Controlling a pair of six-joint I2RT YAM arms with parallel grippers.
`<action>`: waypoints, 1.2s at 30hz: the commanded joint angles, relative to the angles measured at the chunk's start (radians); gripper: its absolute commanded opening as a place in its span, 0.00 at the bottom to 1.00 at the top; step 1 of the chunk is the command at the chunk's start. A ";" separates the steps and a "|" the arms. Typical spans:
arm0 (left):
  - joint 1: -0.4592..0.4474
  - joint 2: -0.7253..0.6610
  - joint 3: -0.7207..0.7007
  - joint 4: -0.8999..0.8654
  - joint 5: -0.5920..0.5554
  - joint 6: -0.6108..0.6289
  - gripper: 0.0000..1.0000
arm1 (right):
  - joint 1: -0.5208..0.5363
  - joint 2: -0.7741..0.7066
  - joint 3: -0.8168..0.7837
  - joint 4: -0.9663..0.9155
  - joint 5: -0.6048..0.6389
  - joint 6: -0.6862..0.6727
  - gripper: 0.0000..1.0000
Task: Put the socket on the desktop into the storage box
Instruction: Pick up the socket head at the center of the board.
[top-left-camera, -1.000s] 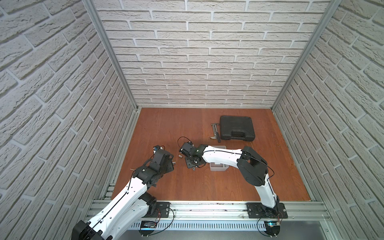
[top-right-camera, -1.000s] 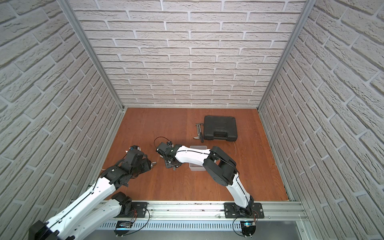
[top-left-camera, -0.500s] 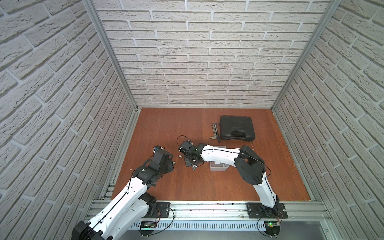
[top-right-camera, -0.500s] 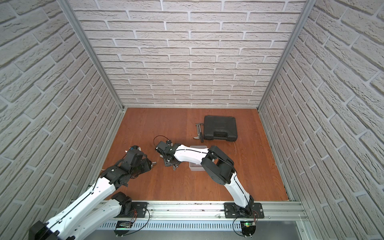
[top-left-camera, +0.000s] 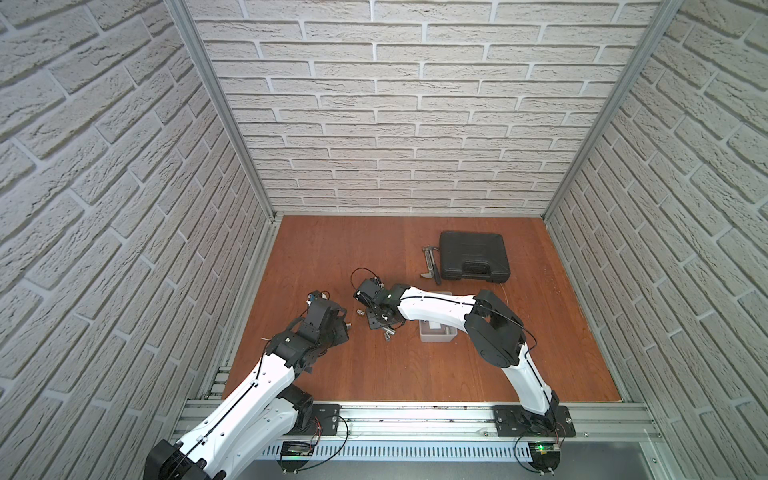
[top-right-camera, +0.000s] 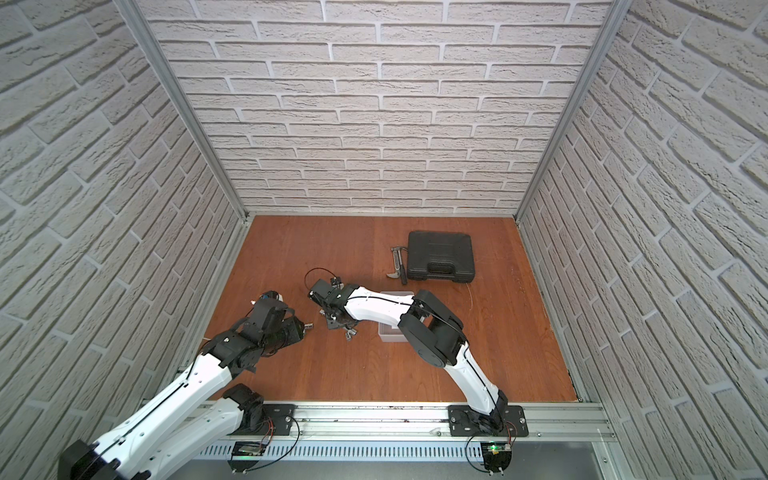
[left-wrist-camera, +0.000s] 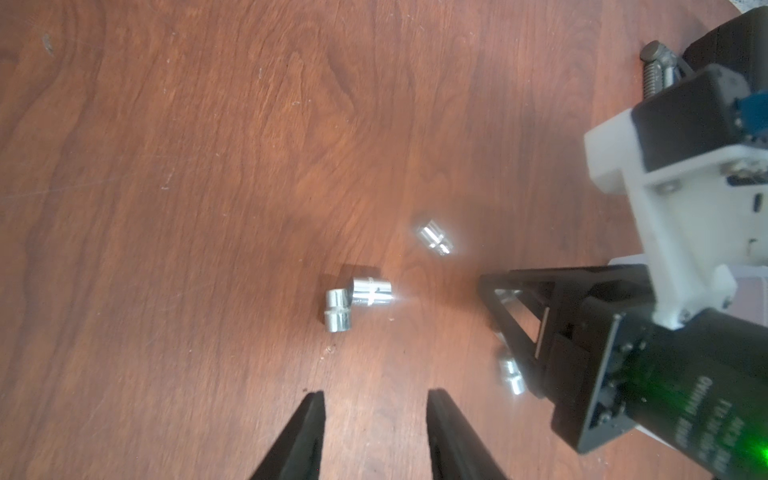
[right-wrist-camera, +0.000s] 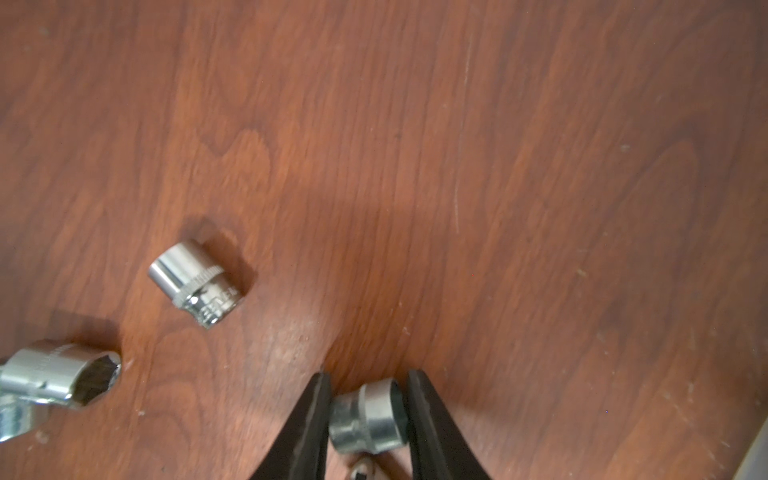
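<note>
Several small chrome sockets lie scattered on the reddish-brown desktop (top-left-camera: 374, 374). In the right wrist view my right gripper (right-wrist-camera: 369, 380) is closing on one socket (right-wrist-camera: 368, 417), with a finger against each end, low on the wood. Several more sockets (right-wrist-camera: 195, 282) (right-wrist-camera: 62, 376) lie loose near it. In both top views the right gripper (top-left-camera: 376, 325) (top-right-camera: 332, 324) reaches left, past the translucent storage box (top-left-camera: 434, 337) (top-right-camera: 390, 337). My left gripper (left-wrist-camera: 376, 397) hangs open over bare wood, a short way from a touching pair of sockets (left-wrist-camera: 372, 292).
A black handled tool case (top-left-camera: 473, 256) (top-right-camera: 440, 256) sits at the back right, with a hammer-like tool (top-left-camera: 430, 266) lying beside it. The right arm's white link passes over the storage box. Brick-pattern walls close in three sides.
The right gripper's jaws have narrowed onto the socket, and its head has shifted slightly. The left arm has stayed where it was.
</note>
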 joint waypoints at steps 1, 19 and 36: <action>0.008 0.010 -0.012 0.039 0.009 0.000 0.46 | -0.003 0.025 0.011 -0.044 0.014 -0.006 0.32; 0.008 -0.037 -0.016 0.084 0.066 0.003 0.45 | -0.007 -0.256 -0.116 0.108 -0.023 -0.043 0.02; -0.003 -0.037 -0.061 0.221 0.196 0.009 0.42 | -0.188 -0.883 -0.874 0.754 -0.473 0.173 0.02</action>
